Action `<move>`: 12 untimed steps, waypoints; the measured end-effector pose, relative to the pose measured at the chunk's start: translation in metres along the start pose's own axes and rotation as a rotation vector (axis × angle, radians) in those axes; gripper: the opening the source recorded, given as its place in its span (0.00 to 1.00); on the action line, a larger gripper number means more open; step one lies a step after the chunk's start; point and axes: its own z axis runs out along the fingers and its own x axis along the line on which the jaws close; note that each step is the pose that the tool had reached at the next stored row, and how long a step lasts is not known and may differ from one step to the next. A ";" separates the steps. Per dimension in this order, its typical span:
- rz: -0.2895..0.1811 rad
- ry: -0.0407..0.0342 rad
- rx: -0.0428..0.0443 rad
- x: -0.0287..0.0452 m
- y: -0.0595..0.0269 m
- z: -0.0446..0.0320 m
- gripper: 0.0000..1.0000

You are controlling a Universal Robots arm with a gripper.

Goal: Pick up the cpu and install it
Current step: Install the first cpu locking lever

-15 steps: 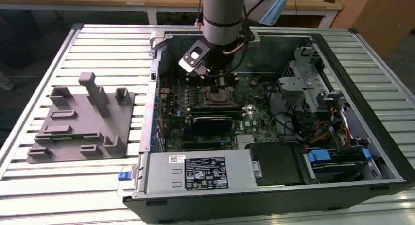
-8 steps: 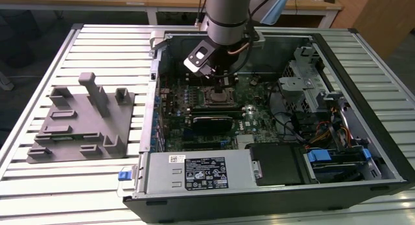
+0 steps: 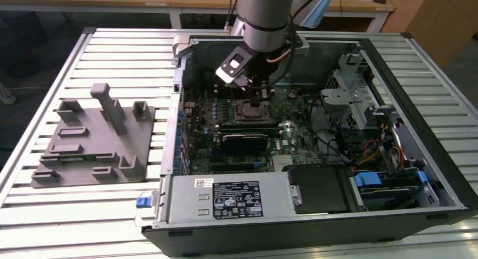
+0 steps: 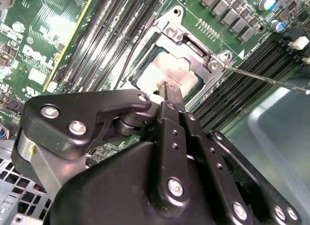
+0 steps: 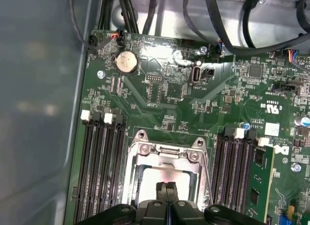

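On the slatted metal table point(image 3: 112, 214) the case point(image 3: 314, 236) lies open, and the gripper point(image 5: 166, 187), fingers pressed together, hangs over the cpu point(image 4: 167, 72) seated in its socket point(image 5: 145, 152).

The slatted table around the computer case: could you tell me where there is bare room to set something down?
The slatted table is bare beyond the grey tray, between tray and computer case, and along the exterior view's right edge. Inside the case it is crowded: the gripper sits over the cpu in its socket, beside cables and drive bays.
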 end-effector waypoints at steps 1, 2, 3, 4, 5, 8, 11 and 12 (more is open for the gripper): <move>0.000 0.0000 0.0000 0.0000 0.0003 0.0000 0.11; 0.000 0.0000 0.0000 0.0000 0.0005 0.0000 0.11; 0.000 0.0001 0.0000 0.0000 0.0005 0.0000 0.11; 0.000 0.0001 0.0000 -0.0001 0.0006 0.0000 0.11; 0.000 0.0004 -0.0001 0.0000 0.0007 0.0000 0.11; 0.000 0.0007 0.0000 0.0000 0.0008 -0.0013 0.11; 0.000 0.0009 0.0000 0.0000 0.0008 -0.0045 0.11; 0.000 0.0010 -0.0001 0.0001 0.0008 -0.0054 0.11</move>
